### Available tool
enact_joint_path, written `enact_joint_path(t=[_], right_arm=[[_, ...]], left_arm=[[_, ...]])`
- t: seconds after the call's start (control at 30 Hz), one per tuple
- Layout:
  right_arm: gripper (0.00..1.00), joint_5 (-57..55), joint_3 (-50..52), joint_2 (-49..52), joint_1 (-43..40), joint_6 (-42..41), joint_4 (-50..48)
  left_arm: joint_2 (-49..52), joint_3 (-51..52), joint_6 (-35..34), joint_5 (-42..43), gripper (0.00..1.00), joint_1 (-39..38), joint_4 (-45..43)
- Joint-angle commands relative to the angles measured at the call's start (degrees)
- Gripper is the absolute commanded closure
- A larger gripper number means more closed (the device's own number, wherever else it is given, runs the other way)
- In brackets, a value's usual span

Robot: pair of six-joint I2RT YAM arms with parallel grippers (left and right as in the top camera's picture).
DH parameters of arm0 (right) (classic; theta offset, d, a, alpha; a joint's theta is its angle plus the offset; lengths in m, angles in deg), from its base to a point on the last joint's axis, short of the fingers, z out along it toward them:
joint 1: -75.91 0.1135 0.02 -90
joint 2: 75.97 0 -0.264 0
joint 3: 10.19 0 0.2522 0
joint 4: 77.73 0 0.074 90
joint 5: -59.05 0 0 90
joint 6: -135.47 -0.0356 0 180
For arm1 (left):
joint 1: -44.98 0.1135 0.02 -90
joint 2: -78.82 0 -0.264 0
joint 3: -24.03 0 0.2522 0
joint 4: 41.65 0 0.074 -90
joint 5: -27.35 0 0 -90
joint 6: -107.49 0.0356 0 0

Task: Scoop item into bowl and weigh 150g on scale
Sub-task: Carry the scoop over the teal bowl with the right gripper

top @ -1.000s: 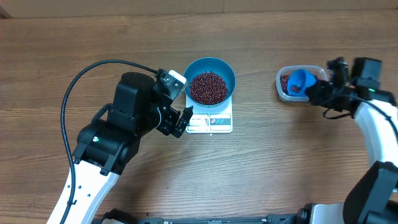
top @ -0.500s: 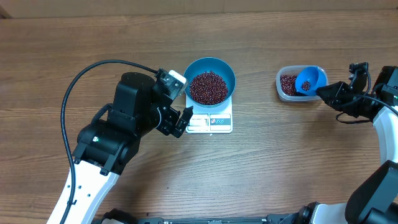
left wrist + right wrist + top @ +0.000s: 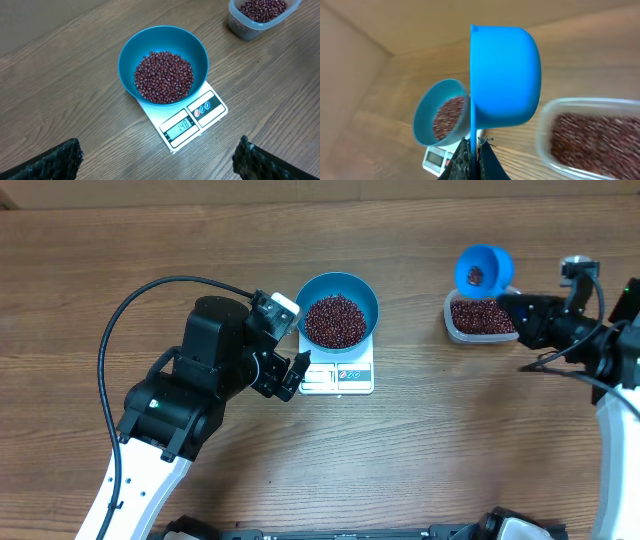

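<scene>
Overhead view: the right gripper is recorded clamped shut on the handle of a small blue scoop. The scoop is held raised just ahead of the fingertips, with its cup tilted and a few beans seen inside. A clear tub of beans is noted just beside those fingertips on the wooden table. In the right wrist view the scoop is seen edge-on, with its handle pinched between the fingers. The left gripper is recorded with its jaws spread wide and nothing held between them. The scale is located directly ahead of the left fingertips, and the blue bowl is seated on its far part. The beans are heaped in the bottom of the bowl. The display on the scale's near edge is read as 148. The bowl is placed well apart from the right gripper.
</scene>
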Motion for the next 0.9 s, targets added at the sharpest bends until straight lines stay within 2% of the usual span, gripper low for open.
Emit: enact_joint_path(t=[0.0,0.2,0.33,0.4,0.6,0.87], right_arm=[[0.96,-1.46,-1.03,-2.14,4.72,0.79,-0.35],[0.96,-14.53,-1.03,-2.1,18.51,0.15,-0.94],[0.96,-27.3,-1.03,-2.08,28.76,0.15,-2.19],[0.96,-30.12,-1.03,-1.95,31.36,0.15,-3.06],[0.96,-31.63,-1.03,-0.35,35.65,-0.22,-6.75],[0.96,-31.58,-1.03,5.81,36.26,-0.24,-11.32]], left_arm=[[-0.02,-0.17,-0.96,0.66,0.01,0.31,-0.04],[-0.02,-0.17,-1.53,0.63,0.01,0.31,-0.04],[-0.02,-0.17,-1.7,0.63,0.0,0.31,-0.07],[-0.02,-0.17,-1.7,0.66,0.01,0.31,-0.04],[-0.02,-0.17,-1.7,0.66,0.0,0.31,-0.04],[-0.02,-0.17,-1.68,0.63,0.0,0.31,-0.07]])
